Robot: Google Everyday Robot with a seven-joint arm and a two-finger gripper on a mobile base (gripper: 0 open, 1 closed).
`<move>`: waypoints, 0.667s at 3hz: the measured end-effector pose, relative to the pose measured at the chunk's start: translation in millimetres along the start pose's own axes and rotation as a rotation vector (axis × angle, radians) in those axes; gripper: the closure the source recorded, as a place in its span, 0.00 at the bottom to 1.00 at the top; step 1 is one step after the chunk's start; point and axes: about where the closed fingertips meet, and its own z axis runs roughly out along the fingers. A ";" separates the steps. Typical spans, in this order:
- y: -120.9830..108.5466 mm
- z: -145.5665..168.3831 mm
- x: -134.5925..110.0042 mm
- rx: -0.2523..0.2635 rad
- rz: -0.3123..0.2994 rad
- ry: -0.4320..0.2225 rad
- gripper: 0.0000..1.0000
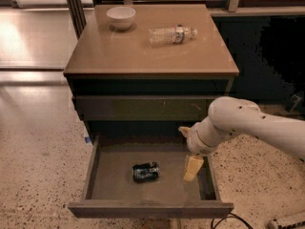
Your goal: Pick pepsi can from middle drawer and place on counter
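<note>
The pepsi can (pixel 145 171) lies on its side on the grey floor of the open middle drawer (pixel 150 208), a little left of centre. My gripper (pixel 187 151) hangs over the right part of the drawer, to the right of the can and apart from it. It is open and empty, with one pale yellow finger (pixel 193 168) pointing down into the drawer. The white arm comes in from the right. The tan counter (pixel 143 51) tops the cabinet above.
A white bowl (pixel 121 17) stands at the counter's back left. A clear plastic water bottle (pixel 171 34) lies on its side at the back middle. A closed drawer front (pixel 138 107) sits above the open one. Speckled floor surrounds the cabinet.
</note>
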 end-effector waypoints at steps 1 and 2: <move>4.2 33.0 3.1 -0.041 -0.001 0.002 0.00; 4.2 33.0 3.1 -0.041 -0.001 0.002 0.00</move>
